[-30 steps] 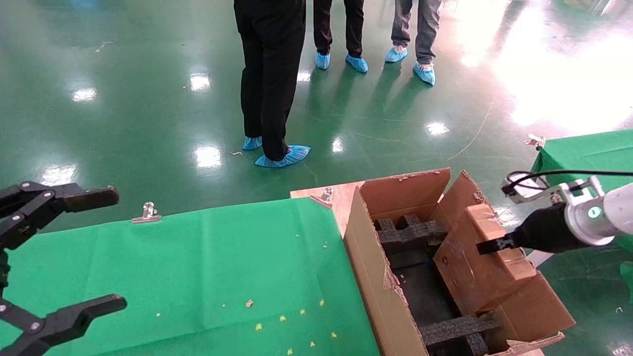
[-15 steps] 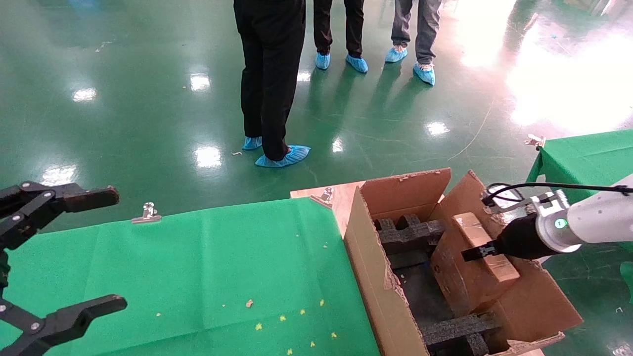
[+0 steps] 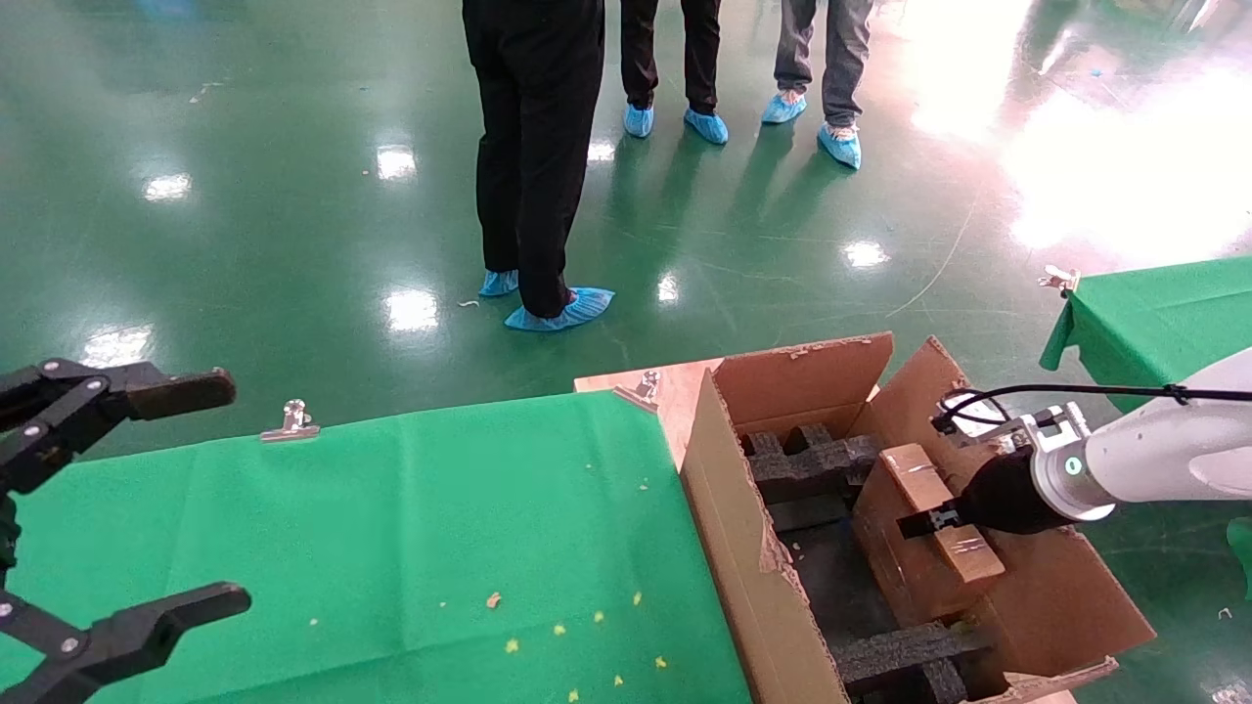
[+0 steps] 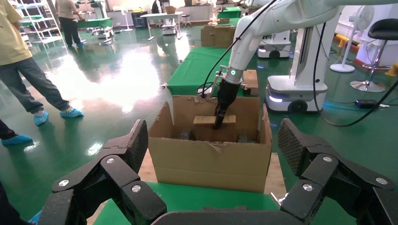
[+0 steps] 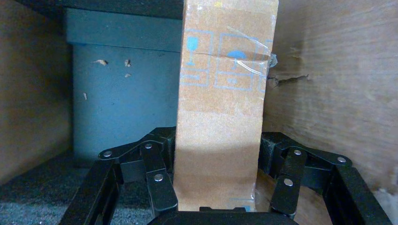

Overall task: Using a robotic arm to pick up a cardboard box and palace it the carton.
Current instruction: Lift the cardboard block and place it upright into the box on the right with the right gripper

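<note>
Cardboard box (image 3: 929, 528) now lower inside carton (image 3: 743, 548), pinched in right gripper (image 3: 924, 518); left gripper (image 3: 147, 499) spread.

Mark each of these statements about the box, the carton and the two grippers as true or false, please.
1. The right gripper is clamped on the cardboard box. True.
2. The cardboard box lies flat on the green cloth. False: it is held inside the carton, against the carton's right wall.
3. The left gripper holds a second box. False: it hangs open with nothing between its fingers, over the left end of the green cloth.
4. The carton has black foam inserts inside. True.
5. The carton's flaps are taped shut. False: they stand open, with ragged edges.
</note>
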`<control>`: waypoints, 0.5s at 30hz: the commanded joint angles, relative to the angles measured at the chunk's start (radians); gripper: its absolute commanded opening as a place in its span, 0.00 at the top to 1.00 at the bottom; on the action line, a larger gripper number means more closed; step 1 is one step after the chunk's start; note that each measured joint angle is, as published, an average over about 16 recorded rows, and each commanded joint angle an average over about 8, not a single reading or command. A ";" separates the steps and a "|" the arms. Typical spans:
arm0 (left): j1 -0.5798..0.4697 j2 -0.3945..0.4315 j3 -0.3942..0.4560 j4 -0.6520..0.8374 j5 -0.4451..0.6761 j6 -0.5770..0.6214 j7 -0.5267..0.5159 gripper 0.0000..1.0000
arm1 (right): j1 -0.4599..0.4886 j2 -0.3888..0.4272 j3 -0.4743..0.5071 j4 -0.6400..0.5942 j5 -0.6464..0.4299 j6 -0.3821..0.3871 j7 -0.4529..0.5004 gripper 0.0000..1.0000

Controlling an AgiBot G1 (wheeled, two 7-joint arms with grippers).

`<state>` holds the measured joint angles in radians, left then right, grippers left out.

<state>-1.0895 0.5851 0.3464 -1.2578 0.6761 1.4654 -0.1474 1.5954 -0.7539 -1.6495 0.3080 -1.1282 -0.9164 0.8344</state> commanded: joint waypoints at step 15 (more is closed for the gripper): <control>0.000 0.000 0.000 0.000 0.000 0.000 0.000 0.00 | -0.063 -0.070 0.029 -0.157 0.052 -0.022 -0.088 0.90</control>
<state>-1.0895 0.5850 0.3465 -1.2577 0.6760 1.4653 -0.1473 1.5337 -0.8218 -1.6208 0.1554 -1.0779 -0.9367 0.7492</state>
